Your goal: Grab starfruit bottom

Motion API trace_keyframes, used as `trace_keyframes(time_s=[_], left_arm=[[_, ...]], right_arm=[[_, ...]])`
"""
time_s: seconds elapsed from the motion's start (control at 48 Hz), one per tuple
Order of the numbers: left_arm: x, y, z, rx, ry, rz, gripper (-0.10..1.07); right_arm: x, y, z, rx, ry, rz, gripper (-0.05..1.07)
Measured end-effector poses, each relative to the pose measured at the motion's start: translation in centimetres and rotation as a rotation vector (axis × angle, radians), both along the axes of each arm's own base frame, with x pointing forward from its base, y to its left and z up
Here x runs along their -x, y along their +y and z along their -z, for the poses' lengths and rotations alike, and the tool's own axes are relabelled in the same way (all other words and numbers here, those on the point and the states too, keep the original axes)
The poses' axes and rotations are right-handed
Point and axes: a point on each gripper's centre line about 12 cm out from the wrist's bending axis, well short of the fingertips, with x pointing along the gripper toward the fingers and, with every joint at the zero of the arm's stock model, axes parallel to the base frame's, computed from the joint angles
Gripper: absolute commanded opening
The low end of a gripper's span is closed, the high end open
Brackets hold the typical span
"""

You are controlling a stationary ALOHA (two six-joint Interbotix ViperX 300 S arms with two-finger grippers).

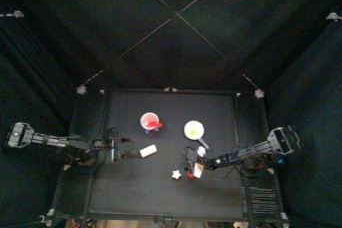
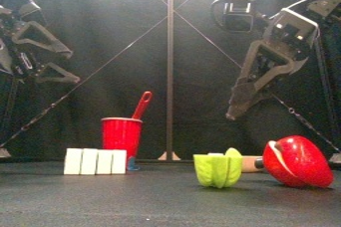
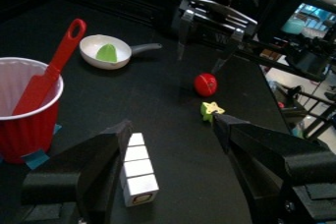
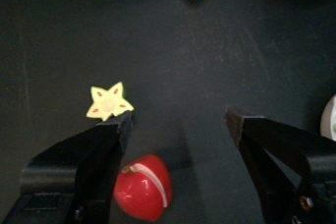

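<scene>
The starfruit (image 4: 109,100) is a small pale yellow star lying flat on the black table, right by the tip of one jaw of my right gripper (image 4: 184,159). That gripper is open and empty, above the table. In the top view the starfruit (image 1: 177,173) lies near the front edge, just left of the right gripper (image 1: 201,162). In the front view it (image 2: 220,168) looks yellow-green and stands near and large. It also shows in the left wrist view (image 3: 211,109). My left gripper (image 3: 178,159) is open and empty, beside the white block (image 3: 136,169).
A red apple (image 4: 141,187) lies close beside the starfruit, and shows in the front view too (image 2: 298,161). A red cup (image 1: 151,122) with a red spoon (image 2: 140,105) stands mid-table. A white pan (image 1: 195,129) holds a green piece. The white block (image 1: 148,150) lies left of centre.
</scene>
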Motion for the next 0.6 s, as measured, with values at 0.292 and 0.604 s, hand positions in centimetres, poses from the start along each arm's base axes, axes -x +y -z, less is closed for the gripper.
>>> trace_keyframes(time_s=[0.292,0.604], left_arm=[[0.0,0.0,0.0,0.000,0.000,0.000,0.99],[0.0,0.0,0.0,0.000,-0.002,0.000,0.99]], right_arm=[[-2.2,2.4,1.3,0.045,0.015,-0.086,1.04],[-2.9,3.3,1.9,0.023,0.021,-0.139,1.04]])
